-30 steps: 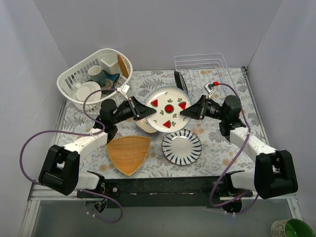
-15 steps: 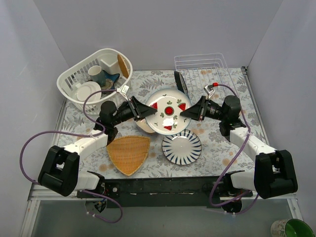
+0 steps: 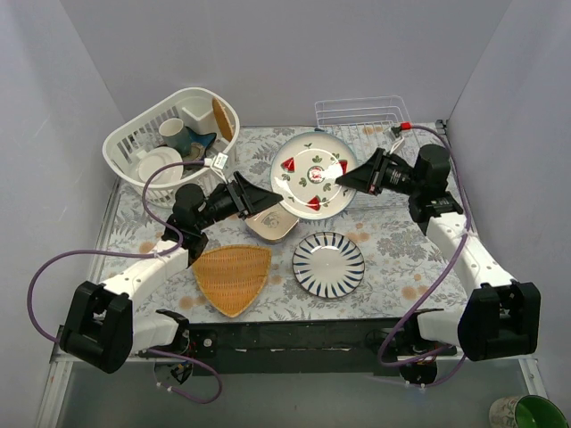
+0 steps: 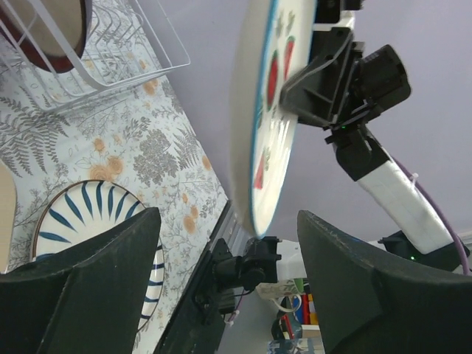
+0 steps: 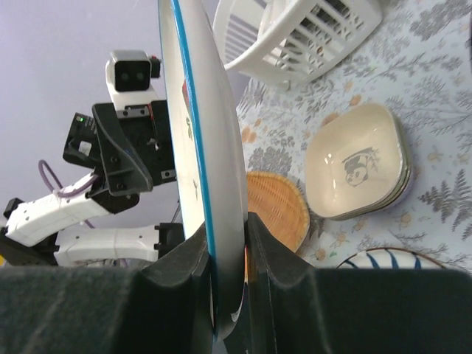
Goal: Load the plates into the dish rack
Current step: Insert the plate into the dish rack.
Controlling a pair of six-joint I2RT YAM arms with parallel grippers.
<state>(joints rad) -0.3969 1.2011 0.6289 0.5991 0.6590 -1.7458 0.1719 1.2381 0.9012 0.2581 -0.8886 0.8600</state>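
The bench (image 3: 401,241) carried the dish rack (image 3: 361,111) at its far right corner. In the left wrist view one dark red-brown plate (image 4: 44,29) stood on edge in the rack's wire slots.

The white round plate (image 3: 308,169) with red fruit marks was held clear of the bench, tilted toward upright, just in front of the rack and between the two arms. The cream dishes (image 3: 270,223) lay stacked on the bench, below and left of it.

The right gripper (image 3: 346,181) held the plate at its right rim. The right wrist view showed the jaws pinching the rim from both faces. The left gripper (image 3: 268,198) sat near the opposite rim with its jaws spread wide, and the left wrist view showed the plate apart from them.

Handling assessment:
- The plate appeared to be glazed ceramic, so it was judged stiff, smooth and brittle.
- It was judged fairly heavy for a single pinch at one edge. The weight hanging off the rim would tend to pivot the plate in the jaws.
- The rim was the only practical place to take hold, with the jaws seated well past the lip.
- Contact with the rack wires should be gentle, since a knock could chip the glaze.
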